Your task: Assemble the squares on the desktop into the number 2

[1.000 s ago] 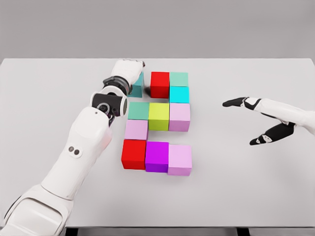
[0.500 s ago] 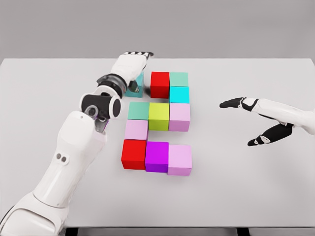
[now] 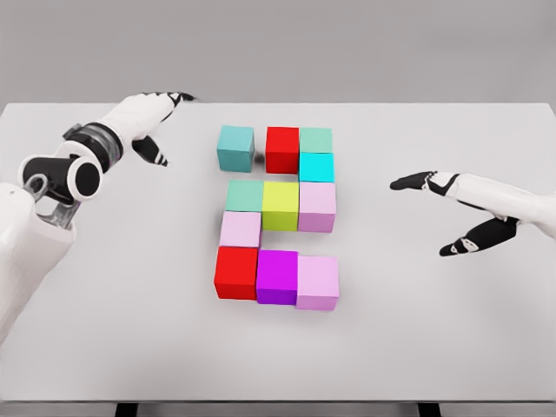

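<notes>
- Left hand [image 3: 143,117] hangs over the far left of the desk [image 3: 434,347], fingers spread, holding nothing
- Right hand [image 3: 465,213] hovers at the right, fingers spread, holding nothing
- Teal cube [image 3: 235,148] sits at top left of the cubes [image 3: 278,217], a small gap from the red cube [image 3: 282,149]

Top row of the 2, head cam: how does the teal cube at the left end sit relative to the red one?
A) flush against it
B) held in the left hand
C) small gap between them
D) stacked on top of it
C: the teal cube rests on the table with a narrow strip of grey tabletop showing between it and the red cube; the left hand is off to the side, open and empty.
</notes>
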